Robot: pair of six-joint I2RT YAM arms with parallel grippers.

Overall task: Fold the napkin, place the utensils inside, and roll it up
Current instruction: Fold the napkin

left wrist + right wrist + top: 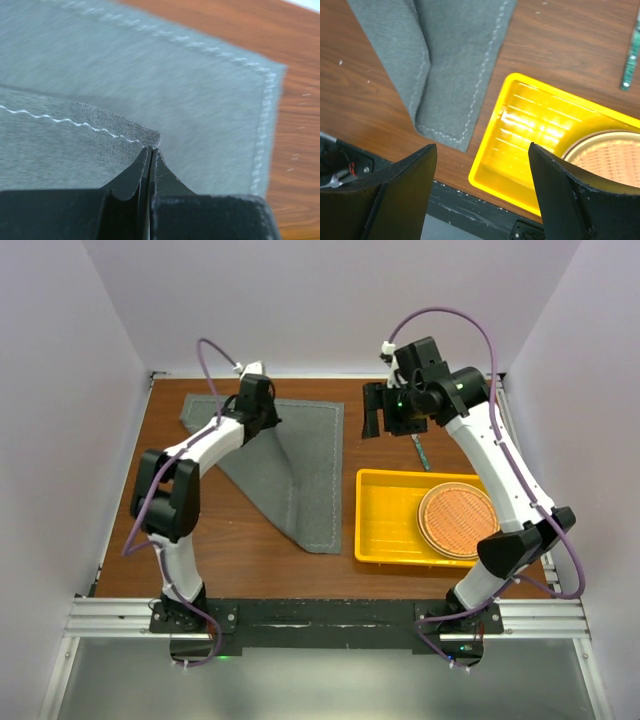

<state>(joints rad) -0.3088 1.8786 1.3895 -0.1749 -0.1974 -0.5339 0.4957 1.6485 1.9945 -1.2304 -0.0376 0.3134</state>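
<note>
Top view. Pinches one corner of the napkin (300, 470) in the left gripper (262, 420), raised above the cloth's far half so that a flap slants up off the bench (230, 540). Likely the fold in hand, not yet laid flat. Holds the right gripper (378, 412) high near the far edge, jaws spread and grasping nothing, probably to leave the cloth free. Leaves one teal utensil (420, 453) lying on the bench just beyond the yellow tray (372, 530), with the woven mat (458, 520) inside that tray.

Left wrist view. Shows jaws pressed together on the stitched corner (145, 137), above a lower layer lying flat.

Right wrist view. Shows jaws wide apart just beyond the tray's far left corner (490, 165). Puts the napkin's folded near edge (445, 125) to the left and the utensil (631, 60) far right, apart from both.
</note>
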